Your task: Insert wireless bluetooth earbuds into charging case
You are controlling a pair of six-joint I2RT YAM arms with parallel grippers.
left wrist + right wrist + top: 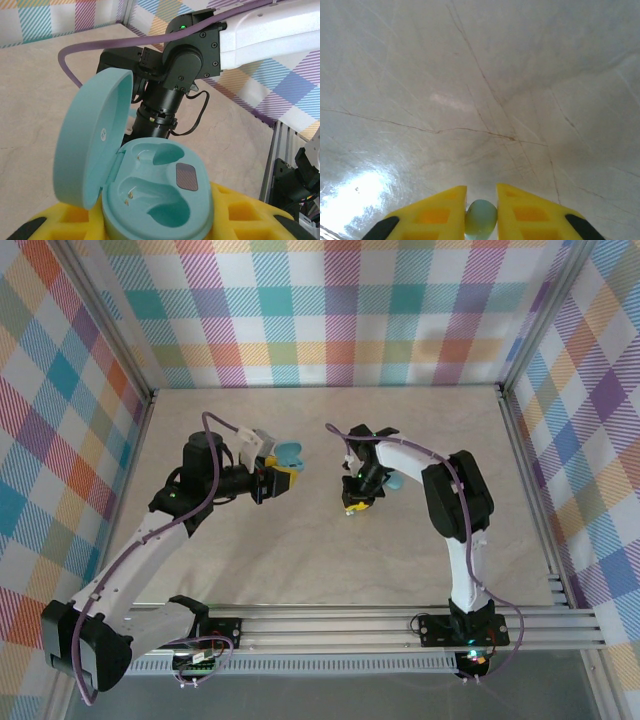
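Observation:
My left gripper (pixel 281 478) is shut on the teal charging case (pixel 160 195), which sits between its yellow fingers (pixel 250 212). The case's lid (pixel 90 140) stands open to the left, and both wells are empty. In the top view the case (pixel 289 451) is left of centre. My right gripper (pixel 481 200) points down close over the table, shut on a small pale teal earbud (pixel 481 217) that touches both yellow fingers. In the top view the right gripper (pixel 356 502) hangs a short way right of the case.
A teal object (pixel 393 482) lies on the table, partly hidden behind the right arm's wrist (pixel 190 55). The beige marbled tabletop (pixel 300 560) is walled by plaid panels. An aluminium rail (pixel 400 625) runs along the near edge.

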